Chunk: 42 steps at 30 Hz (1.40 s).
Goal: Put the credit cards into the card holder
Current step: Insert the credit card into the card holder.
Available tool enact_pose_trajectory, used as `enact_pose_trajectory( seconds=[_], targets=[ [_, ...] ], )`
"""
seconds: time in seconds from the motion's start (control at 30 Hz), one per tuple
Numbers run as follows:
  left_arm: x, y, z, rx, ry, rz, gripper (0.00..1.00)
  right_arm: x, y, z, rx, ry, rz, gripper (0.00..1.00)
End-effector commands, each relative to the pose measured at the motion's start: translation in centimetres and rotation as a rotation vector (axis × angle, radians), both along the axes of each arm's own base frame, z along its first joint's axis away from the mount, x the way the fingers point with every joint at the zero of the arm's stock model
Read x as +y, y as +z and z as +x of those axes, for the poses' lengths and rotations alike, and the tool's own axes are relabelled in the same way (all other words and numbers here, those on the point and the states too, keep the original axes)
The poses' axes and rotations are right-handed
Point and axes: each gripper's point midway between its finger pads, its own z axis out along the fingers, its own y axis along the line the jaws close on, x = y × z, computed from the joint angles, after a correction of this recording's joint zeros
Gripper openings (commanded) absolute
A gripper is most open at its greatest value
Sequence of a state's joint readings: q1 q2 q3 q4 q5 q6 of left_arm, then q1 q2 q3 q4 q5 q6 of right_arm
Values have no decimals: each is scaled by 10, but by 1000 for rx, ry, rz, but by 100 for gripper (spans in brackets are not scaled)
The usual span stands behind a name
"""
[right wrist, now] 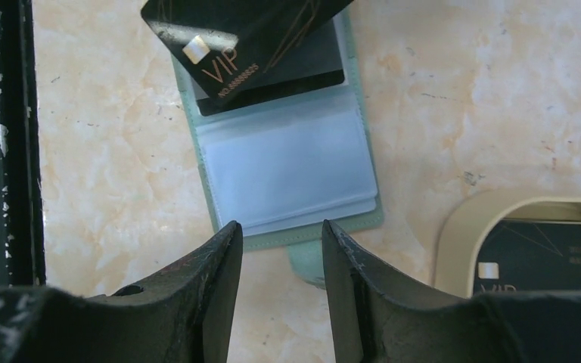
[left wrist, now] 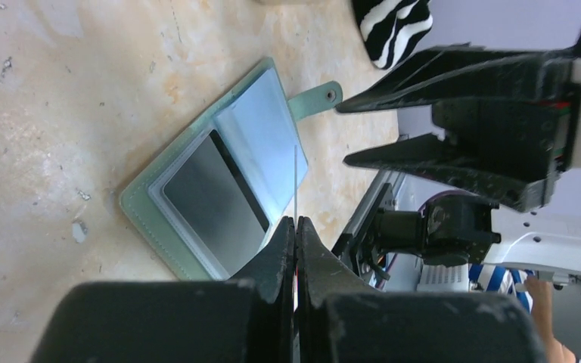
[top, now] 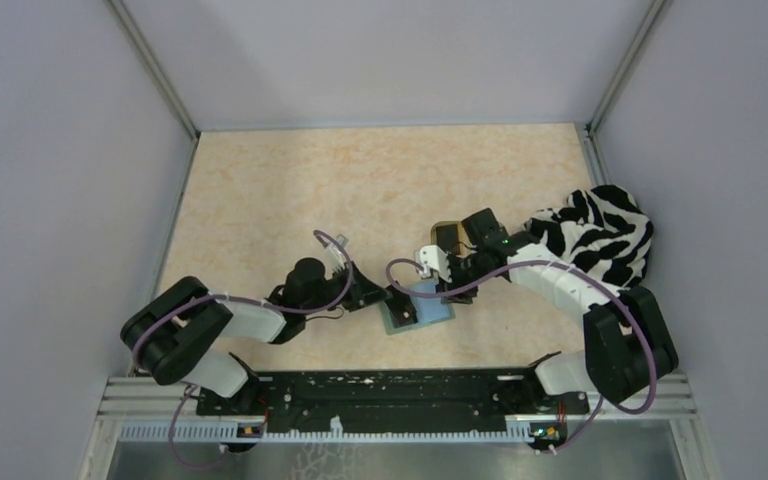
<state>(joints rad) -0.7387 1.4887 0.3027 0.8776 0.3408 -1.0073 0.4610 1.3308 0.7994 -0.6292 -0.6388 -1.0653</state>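
Tabletop [top: 360,180] is that beige marble-look surface, and honestly a good chunk of the action is covered by the arms in the overhead shot. Big zebra-print cloth [top: 600,235] is bunched at the right side, partly behind the right arm. The tan tray [right wrist: 454,234] is mostly hidden from above; the right wrist view only catches its corner, with a black card [right wrist: 545,257] lying in it and cut off by the frame edge. The card holder [right wrist: 287,174] lies open on the table in front of the arms, between the two grippers. One half has a clear sleeve [left wrist: 261,136] on top and the other a dark pocket [left wrist: 212,200]. Can't tell what's inside that. Its strap tab [left wrist: 318,98] sticks out flat on the table. The right gripper [right wrist: 280,227] hovers over the tab end of the holder, fingers spread and nothing between them. The left gripper [left wrist: 295,231] is clenched tight on something thin that shows only as a hairline edge in its own camera. From the right wrist, a black VIP card [right wrist: 234,38] slants across the far half of the holder, its top cut off, so the pinch itself isn't visible there.
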Motion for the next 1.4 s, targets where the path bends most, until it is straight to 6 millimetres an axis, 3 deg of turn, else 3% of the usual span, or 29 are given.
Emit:
enact_pose_trajectory(
  seconds=[0.0, 0.17, 0.47, 1.37],
  targets=[
    [-3, 11, 13, -34, 65, -37, 0, 12, -8, -4, 48, 31, -16, 43],
    [-6, 2, 13, -5, 58, -28, 0, 8, -27, 1, 74, -15, -104, 42],
    [-13, -6, 11, 32, 33, -51, 0, 4, -41, -1, 82, -16, -166, 40],
    [-24, -26, 7, 124, -7, -83, 0, 2, -48, -4, 100, -10, -203, 37]
  ],
)
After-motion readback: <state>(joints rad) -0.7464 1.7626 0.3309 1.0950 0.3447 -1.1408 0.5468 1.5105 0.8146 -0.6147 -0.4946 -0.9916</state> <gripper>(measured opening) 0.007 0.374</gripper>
